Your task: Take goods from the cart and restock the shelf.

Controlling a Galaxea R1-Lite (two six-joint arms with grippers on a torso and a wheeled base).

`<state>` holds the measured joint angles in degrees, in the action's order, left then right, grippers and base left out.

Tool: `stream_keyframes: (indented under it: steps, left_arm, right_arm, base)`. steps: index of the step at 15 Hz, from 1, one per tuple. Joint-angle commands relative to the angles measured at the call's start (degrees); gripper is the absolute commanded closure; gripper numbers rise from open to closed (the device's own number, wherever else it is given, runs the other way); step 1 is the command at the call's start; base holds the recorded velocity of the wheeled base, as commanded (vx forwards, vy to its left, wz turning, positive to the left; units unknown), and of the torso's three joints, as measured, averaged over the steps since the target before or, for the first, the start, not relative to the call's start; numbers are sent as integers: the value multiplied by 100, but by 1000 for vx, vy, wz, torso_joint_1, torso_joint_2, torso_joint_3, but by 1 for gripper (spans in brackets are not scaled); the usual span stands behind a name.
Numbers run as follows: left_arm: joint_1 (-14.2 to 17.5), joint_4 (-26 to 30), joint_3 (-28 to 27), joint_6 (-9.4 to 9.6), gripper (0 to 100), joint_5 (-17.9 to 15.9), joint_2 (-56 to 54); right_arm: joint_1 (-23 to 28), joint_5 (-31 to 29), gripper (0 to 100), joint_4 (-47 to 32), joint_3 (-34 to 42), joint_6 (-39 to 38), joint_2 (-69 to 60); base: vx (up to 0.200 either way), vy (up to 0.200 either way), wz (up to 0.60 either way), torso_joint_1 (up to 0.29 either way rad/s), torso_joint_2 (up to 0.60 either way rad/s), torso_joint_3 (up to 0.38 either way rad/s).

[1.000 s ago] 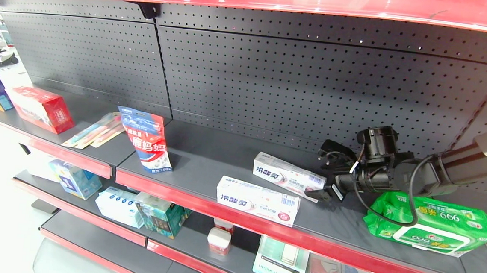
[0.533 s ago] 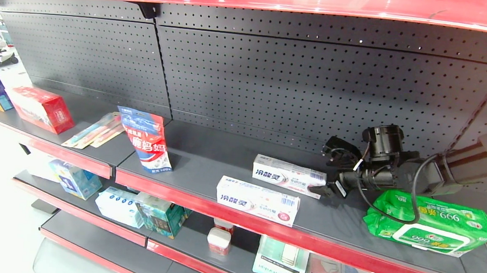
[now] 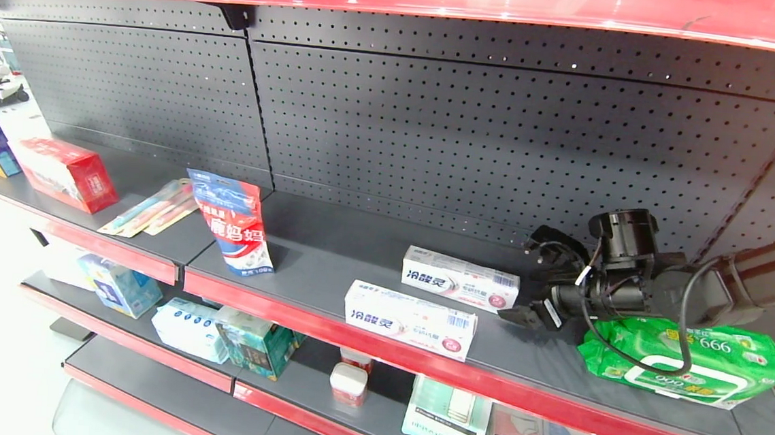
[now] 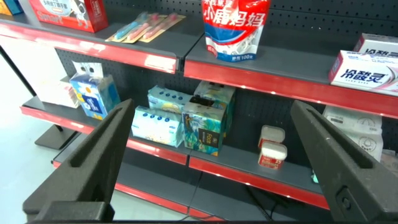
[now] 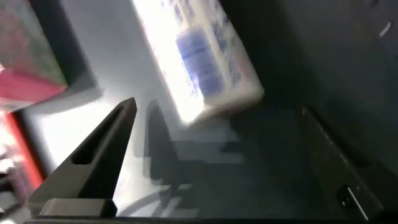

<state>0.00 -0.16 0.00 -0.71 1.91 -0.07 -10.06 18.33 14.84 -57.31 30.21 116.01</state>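
Two white toothpaste boxes lie on the middle shelf (image 3: pixel 330 254), one at the front (image 3: pixel 410 320) and one behind it (image 3: pixel 459 279). My right gripper (image 3: pixel 525 279) hovers open just off the rear box's right end, with nothing between its fingers. In the right wrist view that box (image 5: pixel 199 56) lies just beyond the spread fingers of the right gripper (image 5: pixel 217 134). My left gripper (image 4: pixel 211 109) is open and empty, held out in front of the lower shelves.
A green wipes pack (image 3: pixel 691 361) lies under my right arm. A blue and red pouch (image 3: pixel 233 224) stands left of the boxes, then toothbrushes (image 3: pixel 153 206) and a red box (image 3: pixel 66 173). Small boxes and packets fill the lower shelves (image 4: pixel 186 134).
My right gripper has drawn back to the right, away from the rear toothpaste box, which stays on the shelf.
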Motion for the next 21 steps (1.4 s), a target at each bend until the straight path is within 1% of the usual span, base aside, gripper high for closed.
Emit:
stream_keyframes:
  steps: [1,2,3,8,10,14,17,19,21]
  left_arm:
    - [0,-2,0,0,0,2,7]
    - [0,-2,0,-8,0,2,7]
    - [0,-2,0,-8,0,2,7]
    - [0,-2,0,-8,0,2,7]
    - [0,-2,0,0,0,2,7]
    - [0,-2,0,-8,0,2,7]
    - [0,-2,0,-8,0,2,7]
    - [0,-2,0,-8,0,2,7]
    - [0,-2,0,0,0,2,7]
  right_arm:
    - [-31,3,0,2,9,-780,-140]
    - [-93,3,0,2,0,-1281,-201]
    - [-137,3,0,2,9,-1579,-228]
    - [-401,-5,0,2,290,-1685,-614]
    - [-418,-14,0,2,326,-1711,-693]
    - [-576,-23,0,19,475,-2203,-790]
    - [-761,-304,0,309,642,-2599,-755]
    - [-989,-612,0,529,642,-3126,-737]
    - [-1051,-647,0,547,686,-3241,-746]
  base:
    - [0,0,0,0,0,0]
    - [0,0,0,0,0,0]
    - [0,0,0,0,0,0]
    - [0,0,0,0,0,0]
    - [0,0,0,0,0,0]
    - [0,0,0,0,0,0]
    - [0,0,0,0,0,0]
    - [0,0,0,0,0,0]
    - [0,0,0,0,0,0]
